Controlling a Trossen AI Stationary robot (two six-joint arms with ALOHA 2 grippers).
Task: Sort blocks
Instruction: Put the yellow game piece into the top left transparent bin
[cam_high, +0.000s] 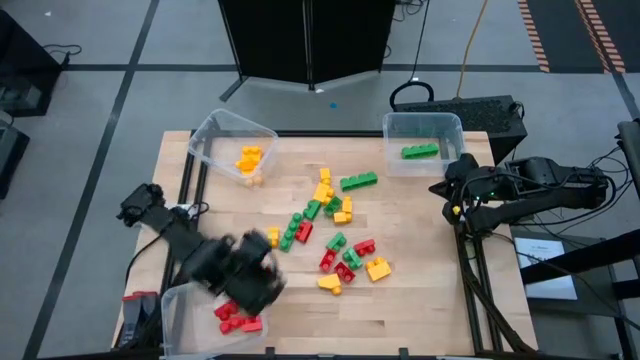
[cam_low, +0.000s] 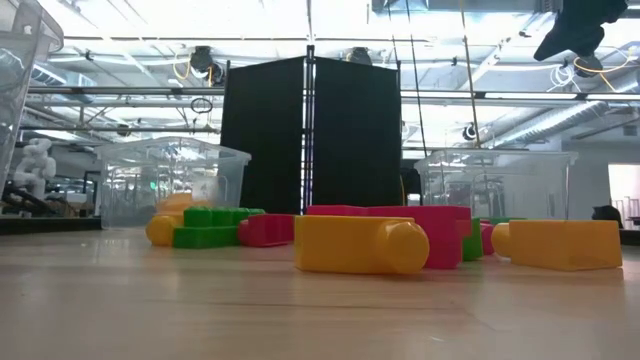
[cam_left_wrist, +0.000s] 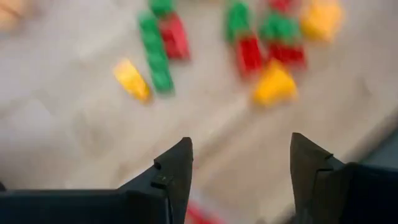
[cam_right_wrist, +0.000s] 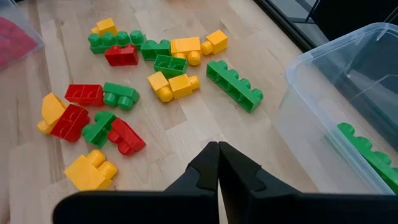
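Left gripper hovers over the table's near-left corner, just above the near-left bin; fingers stand apart w/ nothing between them. That bin holds a few red blocks. Right gripper waits at the table's right edge, beside the far-right bin, fingers pressed together, holding nothing.

Main pile of blocks lies loose mid-table, red, yellow & green mixed, btwn the two arms. Nearest the front edge: a yellow block and a smaller yellow one, w/ red and green pieces just behind. Farther back a long green block lies apart from the cluster, near the far-right bin.

Far-left bin sits tilted at an angle, yellow blocks inside. Far-right bin has one long green block in it. Beyond the table's far edge stands a dark panel.
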